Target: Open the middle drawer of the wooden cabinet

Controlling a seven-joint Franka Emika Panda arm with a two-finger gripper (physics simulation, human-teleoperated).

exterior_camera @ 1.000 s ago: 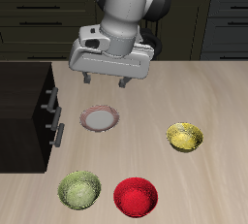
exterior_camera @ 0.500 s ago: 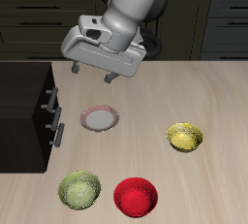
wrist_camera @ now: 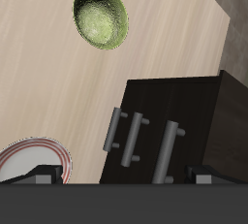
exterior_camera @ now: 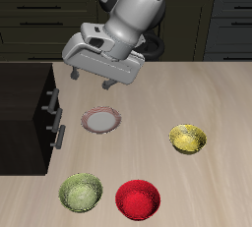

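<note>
The gripper [exterior_camera: 92, 79] hangs above the table, tilted, its two short fingers spread wide with nothing between them. It stands clear of every object, above the bare strip between the wooden cabinet [exterior_camera: 22, 93] and the pink plate [exterior_camera: 101, 121].

The wooden cabinet sits at the table's side edge, flat top dark and unloaded. In the wrist view, three silver bar handles show on its stacked fronts; the middle drawer [wrist_camera: 145, 131] lies flush with its neighbours, shut. In the exterior view its handle shows just below the topmost one, at the cabinet's face turned toward the plate.

The table [exterior_camera: 197, 88] is pale wood grain. The pink plate lies near the cabinet's face, apart from it. A green bowl [exterior_camera: 82, 192] and a red bowl [exterior_camera: 138, 199] sit near the front edge, close together but not touching. A yellow bowl [exterior_camera: 188, 139] stands well apart from the cabinet.

Open surface runs behind the plate to the table's back edge. Dark kitchen units [exterior_camera: 212, 20] line the room behind the robot.
</note>
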